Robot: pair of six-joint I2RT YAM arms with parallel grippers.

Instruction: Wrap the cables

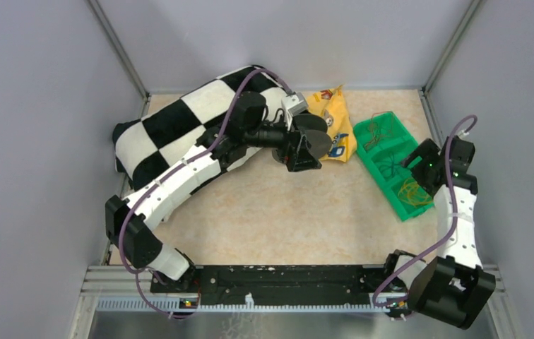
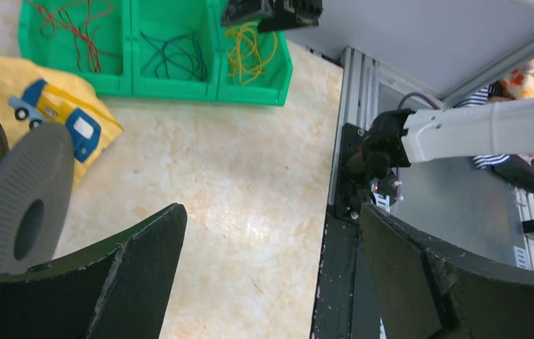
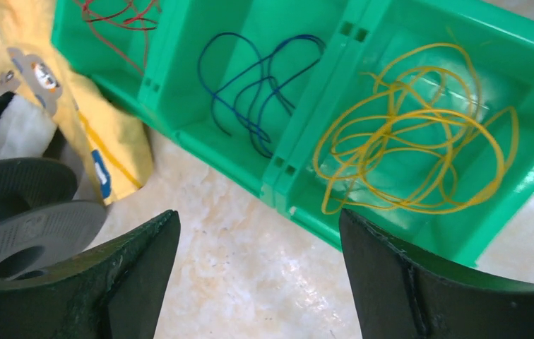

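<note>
One glossy green plastic tray (image 3: 299, 127), split into three compartments, with one loose tangle of hair-fine wire in each: reddish-brown cables (image 3: 119, 18), blue cables (image 3: 264, 85), yellow cables (image 3: 381, 120). Yellow tangle fullest, curled in overlapping loops.

Beside the tray, a soft yellow cloth (image 2: 10, 78) printed with a blue cartoon car. Next to it, one dark grey spool (image 3: 31, 226): two round flanges, finely ribbed face, central hole. Further left, one black-and-white checkered cloth (image 1: 172, 120).

Left gripper (image 2: 271, 212): jaws spread wide, only mottled beige tabletop (image 2: 250, 141) between them; spool just outside one finger, contact unclear.

Right gripper (image 3: 258, 215): jaws equally wide, empty, above the tabletop at the tray's long wall.
</note>
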